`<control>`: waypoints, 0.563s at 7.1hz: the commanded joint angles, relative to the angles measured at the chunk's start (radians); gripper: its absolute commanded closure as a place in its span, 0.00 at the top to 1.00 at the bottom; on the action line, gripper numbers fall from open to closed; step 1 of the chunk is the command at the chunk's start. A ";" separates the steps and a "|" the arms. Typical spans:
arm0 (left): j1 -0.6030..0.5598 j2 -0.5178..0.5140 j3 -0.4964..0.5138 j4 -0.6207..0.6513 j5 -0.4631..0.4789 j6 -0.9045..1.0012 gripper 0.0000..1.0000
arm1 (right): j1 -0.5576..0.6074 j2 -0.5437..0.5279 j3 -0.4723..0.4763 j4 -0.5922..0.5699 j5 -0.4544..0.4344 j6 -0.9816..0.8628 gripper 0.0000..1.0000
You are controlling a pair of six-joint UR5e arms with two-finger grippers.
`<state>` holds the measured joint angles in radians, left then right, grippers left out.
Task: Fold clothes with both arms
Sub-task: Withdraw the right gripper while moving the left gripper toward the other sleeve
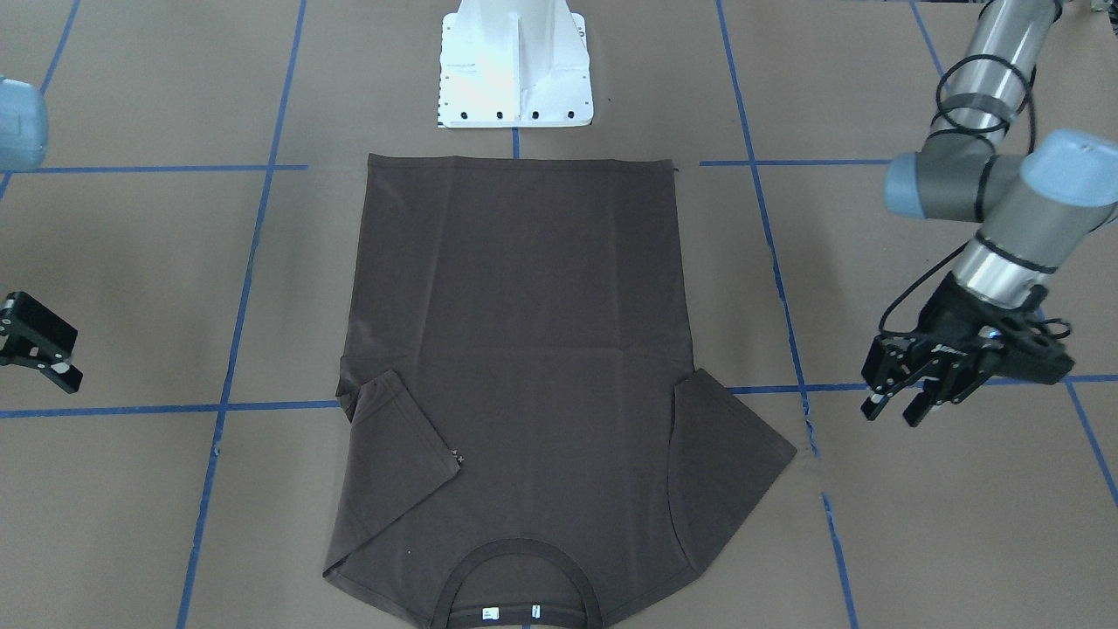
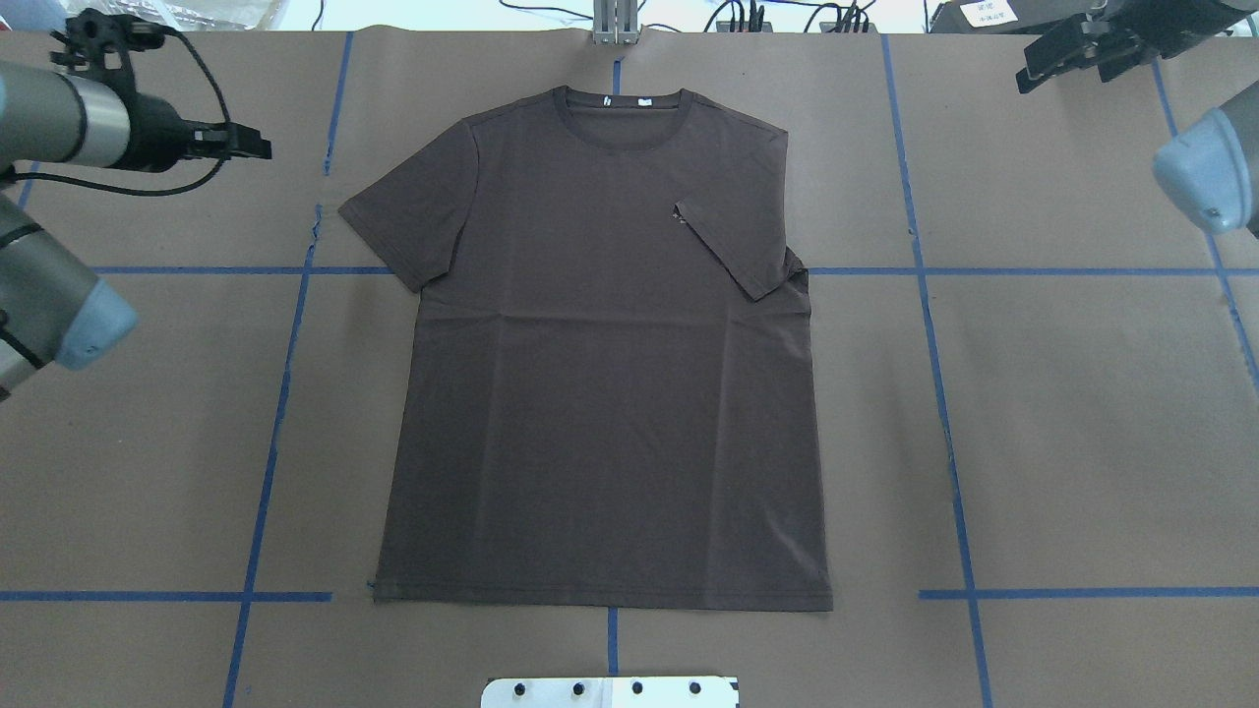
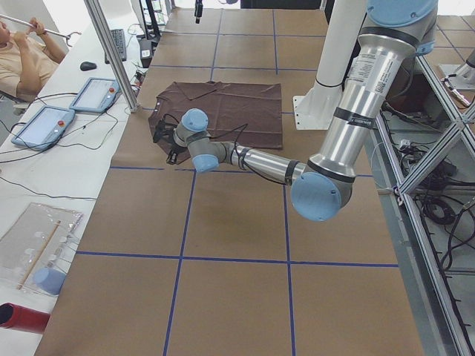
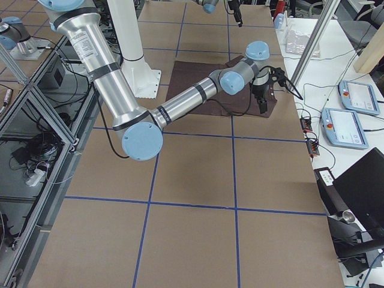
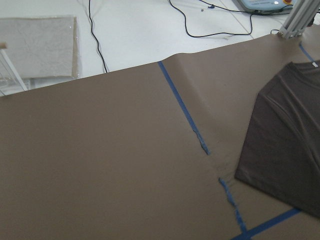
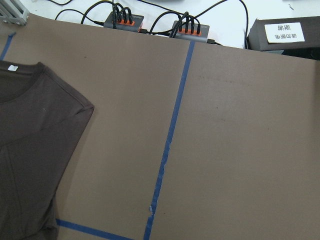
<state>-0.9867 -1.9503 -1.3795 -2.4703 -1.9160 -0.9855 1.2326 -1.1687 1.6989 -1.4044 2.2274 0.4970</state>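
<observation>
T-shirt | dark brown, flat, front apparently up | one sleeve folded in | left arm, right arm apart

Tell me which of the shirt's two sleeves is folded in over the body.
The sleeve on the robot's right side: it lies turned inward on the T-shirt chest, while the left sleeve sticks out flat on the table.

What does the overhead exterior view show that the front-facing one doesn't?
Overhead only: the T-shirt's whole collar and the cables past the far edge of the table. Front-facing only: most of the white pedestal. Both: the shirt lying flat, the sleeve on the robot's right folded in over the chest, the other sleeve spread out.
</observation>
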 commanded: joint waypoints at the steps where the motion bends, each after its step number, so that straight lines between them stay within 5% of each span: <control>1: 0.059 -0.090 0.121 0.004 0.096 -0.054 0.59 | 0.010 -0.026 0.016 0.001 0.006 -0.017 1.00; 4: 0.144 -0.118 0.171 0.008 0.176 -0.065 0.59 | 0.010 -0.031 0.013 0.001 0.003 -0.017 1.00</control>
<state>-0.8717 -2.0643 -1.2208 -2.4639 -1.7563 -1.0486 1.2425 -1.1984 1.7135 -1.4036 2.2311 0.4803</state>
